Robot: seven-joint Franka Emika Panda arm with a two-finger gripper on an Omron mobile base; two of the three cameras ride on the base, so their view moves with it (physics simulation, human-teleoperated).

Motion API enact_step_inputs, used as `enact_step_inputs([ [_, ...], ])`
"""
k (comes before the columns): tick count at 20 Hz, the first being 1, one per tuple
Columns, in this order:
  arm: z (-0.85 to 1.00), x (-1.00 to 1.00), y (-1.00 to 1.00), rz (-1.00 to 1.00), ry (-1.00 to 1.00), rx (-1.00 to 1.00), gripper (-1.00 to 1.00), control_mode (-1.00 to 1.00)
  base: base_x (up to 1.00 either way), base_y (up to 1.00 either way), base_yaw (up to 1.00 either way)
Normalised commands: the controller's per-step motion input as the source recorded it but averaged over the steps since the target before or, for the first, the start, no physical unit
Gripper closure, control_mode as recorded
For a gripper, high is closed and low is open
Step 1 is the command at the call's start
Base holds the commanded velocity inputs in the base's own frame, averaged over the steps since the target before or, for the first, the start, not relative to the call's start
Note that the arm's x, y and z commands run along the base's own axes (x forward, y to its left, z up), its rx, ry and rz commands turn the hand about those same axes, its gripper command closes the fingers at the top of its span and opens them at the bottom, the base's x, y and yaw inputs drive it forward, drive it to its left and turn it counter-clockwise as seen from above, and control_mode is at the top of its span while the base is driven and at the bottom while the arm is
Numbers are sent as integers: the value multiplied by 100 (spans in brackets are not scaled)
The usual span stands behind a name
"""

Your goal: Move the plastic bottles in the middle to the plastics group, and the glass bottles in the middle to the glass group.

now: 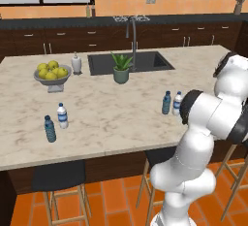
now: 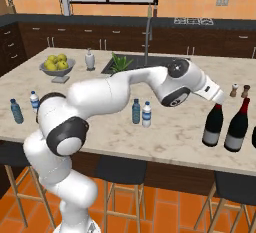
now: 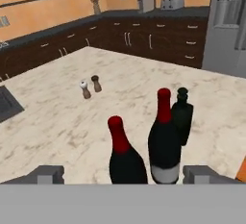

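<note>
In the hand view the pincer (image 3: 124, 174) stands spread wide, its two grey fingertips (image 3: 46, 174) far apart at the bottom edge, gripping nothing. Between them, at 6 o'clock, rises a dark glass bottle with a red cap (image 3: 123, 156), upright on the marble surface (image 3: 57, 127) and free of both tips. Just beside it at 3 o'clock stands a second red-capped bottle (image 3: 164, 141), and touching or nearly touching that one, behind it toward 1 o'clock, a darker green-black bottle (image 3: 183, 115). Farther off at 11 o'clock two small shakers (image 3: 91, 87) stand close together.

From the right base view the arm reaches across to 3 o'clock, its hand just above the nearer wine bottle (image 2: 213, 125), with the other red-capped bottle (image 2: 237, 125) beside it near the surface's front edge.

The two plastic bottles in the middle (image 2: 141, 112) stand side by side, blue-tinted one left, clear one right; the left base view shows them (image 1: 172, 103) close to the arm's elbow. The plastics group (image 1: 55, 121), one clear and one blue-tinted bottle, sits at 9 o'clock near the front edge. Beyond lie a bowl of lemons (image 1: 52, 73), a white soap dispenser (image 1: 76, 63), a potted plant (image 1: 121, 68) and the sink (image 1: 129, 62).
</note>
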Motion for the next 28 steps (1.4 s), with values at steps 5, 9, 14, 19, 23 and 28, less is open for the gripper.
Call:
enact_step_inputs([
  [5, 33, -32, 83, 18, 11, -14, -100, -100, 0, 0, 0],
  [9, 25, -23, 88, 15, 12, -7, -100, -100, 0, 0, 0],
  [14, 12, -2, 92, 8, 17, 0, -100, -100, 0, 0, 0],
  [19, -5, 0, 84, 14, 5, 10, -100, -100, 0, 0, 0],
  [23, -23, 3, 54, 27, 0, 21, -100, -100, 0, 0, 0],
  [28, -26, 51, 37, 21, 16, 13, -100, -100, 0, 0, 0],
])
